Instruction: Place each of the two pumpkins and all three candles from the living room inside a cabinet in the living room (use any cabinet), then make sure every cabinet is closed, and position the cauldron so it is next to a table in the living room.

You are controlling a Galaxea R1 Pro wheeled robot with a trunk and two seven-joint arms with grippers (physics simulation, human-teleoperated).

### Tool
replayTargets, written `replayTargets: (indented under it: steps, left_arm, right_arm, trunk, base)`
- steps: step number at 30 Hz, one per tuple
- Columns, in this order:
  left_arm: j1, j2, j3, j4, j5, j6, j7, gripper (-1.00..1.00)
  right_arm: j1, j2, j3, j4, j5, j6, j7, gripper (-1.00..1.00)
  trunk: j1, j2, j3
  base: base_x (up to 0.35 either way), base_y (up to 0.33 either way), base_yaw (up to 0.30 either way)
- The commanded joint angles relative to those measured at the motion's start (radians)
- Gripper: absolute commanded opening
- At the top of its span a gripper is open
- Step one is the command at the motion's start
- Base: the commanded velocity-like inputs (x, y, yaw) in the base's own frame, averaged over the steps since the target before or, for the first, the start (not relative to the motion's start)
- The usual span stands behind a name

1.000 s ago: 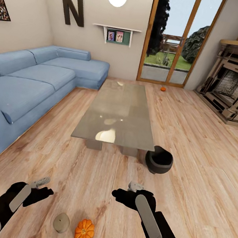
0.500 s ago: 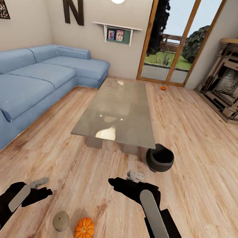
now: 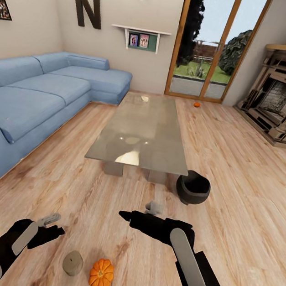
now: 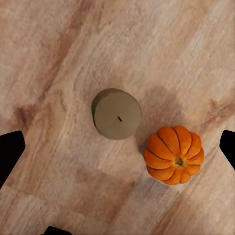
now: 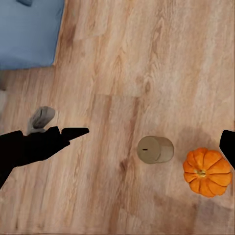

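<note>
At the bottom centre of the head view, a candle (image 3: 72,262) and a pumpkin (image 3: 101,275) sit side by side on the floor (image 3: 243,177). The left hand (image 3: 49,225) and right hand (image 3: 139,211) hover spread and empty. The cauldron (image 3: 193,187) stands by the coffee table (image 3: 142,131); another pumpkin (image 3: 196,104) lies upper right.

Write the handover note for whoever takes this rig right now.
Left gripper: open, empty, above the floor near a candle.
Right gripper: appears open, empty.
Candle and pumpkin sit side by side on the floor in front of the robot. A second pumpkin lies by the glass door.
Cauldron already stands at the table corner.
Left: nothing is picked up yet; stow pumpkins and candles, close the cabinets.
</note>
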Motion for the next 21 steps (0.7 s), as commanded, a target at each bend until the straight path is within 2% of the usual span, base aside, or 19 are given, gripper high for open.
replayTargets:
  steps: [1, 3, 6, 8, 11, 16, 21]
  left_arm:
    - [0.0, -0.001, 0.001, -0.002, 0.011, 0.004, 0.008, 1.0]
    - [0.0, -0.001, 0.001, -0.002, 0.012, 0.004, 0.008, 1.0]
    - [0.0, 0.002, 0.001, -0.002, 0.012, 0.005, 0.008, 1.0]
    - [0.0, 0.003, 0.001, -0.002, 0.012, 0.005, 0.008, 1.0]
    - [0.0, 0.004, 0.001, -0.002, 0.012, 0.004, 0.008, 1.0]
    - [0.0, 0.007, -0.001, -0.002, 0.012, 0.005, 0.008, 1.0]
    - [0.0, 0.001, -0.001, -0.002, 0.012, 0.005, 0.008, 1.0]
  right_arm:
    - [-0.001, -0.021, -0.003, 0.002, -0.01, -0.003, 0.065, 1.0]
    - [0.001, -0.055, -0.02, 0.006, -0.011, -0.007, 0.149, 1.0]
    - [0.003, -0.092, -0.074, 0.034, -0.012, -0.009, 0.247, 1.0]
    - [0.004, -0.105, -0.114, 0.07, -0.011, -0.009, 0.311, 1.0]
    - [0.005, -0.114, -0.146, 0.107, -0.006, -0.01, 0.387, 1.0]
    - [0.005, -0.133, -0.169, 0.131, -0.008, -0.01, 0.423, 1.0]
    - [0.006, -0.135, -0.172, 0.133, -0.002, -0.011, 0.428, 1.0]
  trunk:
    - [0.004, -0.008, -0.004]
    - [0.011, -0.022, -0.01]
    - [0.023, -0.043, -0.02]
    - [0.031, -0.057, -0.026]
    - [0.042, -0.078, -0.035]
    - [0.061, -0.113, -0.051]
    - [0.08, -0.148, -0.067]
  base:
    - [0.0, 0.0, 0.0]
    - [0.0, 0.0, 0.0]
    - [0.0, 0.0, 0.0]
    - [0.0, 0.0, 0.0]
    - [0.0, 0.0, 0.0]
    - [0.0, 0.0, 0.0]
    - [0.0, 0.0, 0.0]
